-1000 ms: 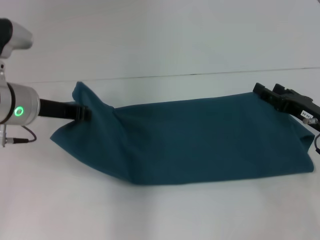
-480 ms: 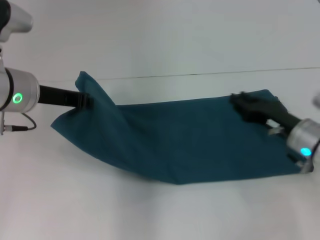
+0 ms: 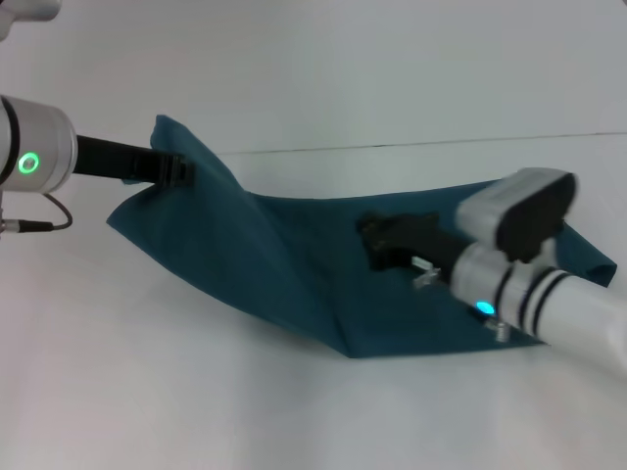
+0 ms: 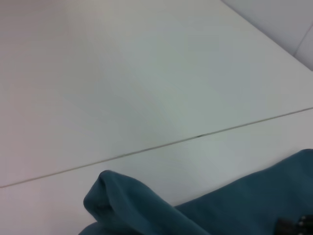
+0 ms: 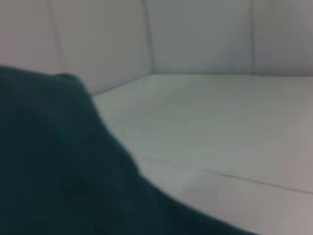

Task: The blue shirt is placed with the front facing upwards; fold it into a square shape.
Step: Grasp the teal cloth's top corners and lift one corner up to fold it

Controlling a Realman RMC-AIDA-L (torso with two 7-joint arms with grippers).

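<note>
Two arms at work: both are on one garment, so the fold goes well only if they move together.

Counter: white and flat, carrying the whole garment; a seam in its top shows as a thin line at 12 o'clock in the head view.

Blue shirt: a long teal band across the middle of the counter, plain side up, no lettering in sight. Its 9 o'clock end is lifted into a peak off the counter, while the near edge at 6 o'clock lies flat. The left wrist view shows that raised corner as a rolled hump of cloth.

Right tool: reaches in from 4 o'clock and sits over the middle of the shirt. I cannot tell whether it grips the cloth or only presses on it. The right wrist view shows dark cloth filling the near side, which suggests the cloth is right against it.

Left tool: at 9 o'clock, clamped together on the raised corner of the shirt.

Step in hand, as I judge it: a crosswise fold, bringing an end of the band over the middle to shorten it toward a square.

How to do it well: hold the lifted end taut and level so the cloth does not sag or twist; carry the edge straight across so that it meets the far edge square; let the cloth down flat onto the layer beneath before either tool lets go.

Risk: uneven pull would drag the flat 6 o'clock edge and skew the corners.
</note>
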